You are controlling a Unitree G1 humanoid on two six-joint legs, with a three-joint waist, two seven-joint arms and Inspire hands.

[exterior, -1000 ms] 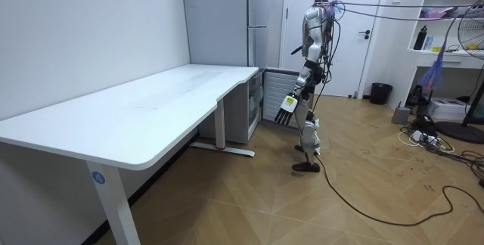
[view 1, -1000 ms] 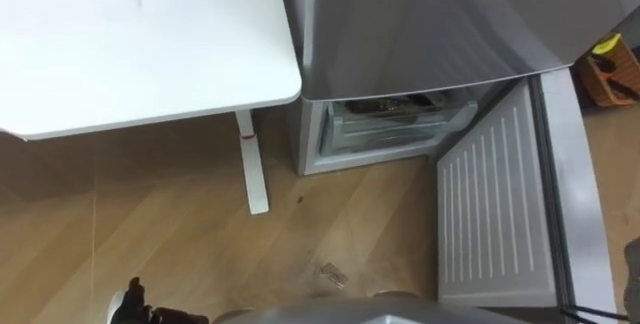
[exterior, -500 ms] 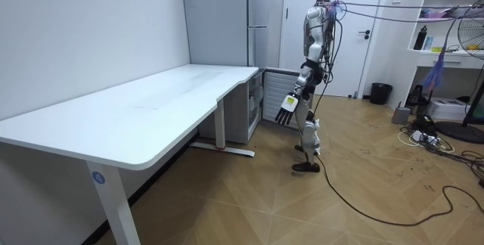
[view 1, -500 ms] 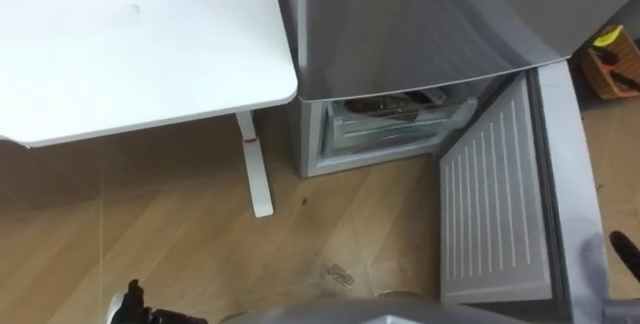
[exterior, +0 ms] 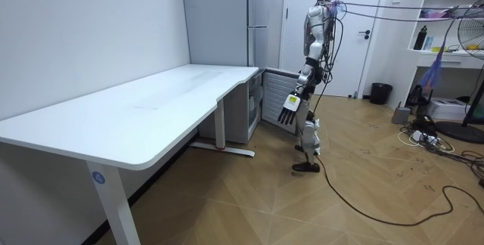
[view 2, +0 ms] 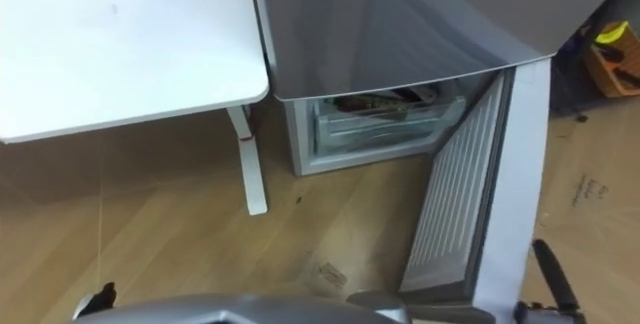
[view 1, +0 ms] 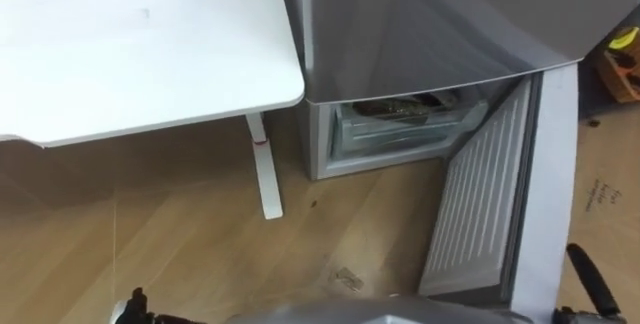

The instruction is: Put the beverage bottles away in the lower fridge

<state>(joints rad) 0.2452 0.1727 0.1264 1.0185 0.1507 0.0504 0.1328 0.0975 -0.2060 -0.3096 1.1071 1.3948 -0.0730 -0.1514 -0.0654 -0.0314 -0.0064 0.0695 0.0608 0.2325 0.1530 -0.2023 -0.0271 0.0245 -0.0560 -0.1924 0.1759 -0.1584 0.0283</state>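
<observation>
Mind the fridge (view 1: 420,14) and its lower door (view 1: 480,204), which stands half open. Your right hand (view 1: 592,282), fingers straight, hangs just beside the door's outer edge, so a careless swing could knock it. Your left hand is open. What may be the drinks (view 1: 395,109) show as dark, flat shapes atop the fridge's clear drawer (view 1: 400,132).

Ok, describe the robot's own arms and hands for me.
The left arm is a slim chain of jointed segments in silver-grey and black, bare metal with no sleeve or cover. The left hand has a white, blocky palm with black fingers. The right hand, at the eye view's lower right, looks slender and black.
</observation>
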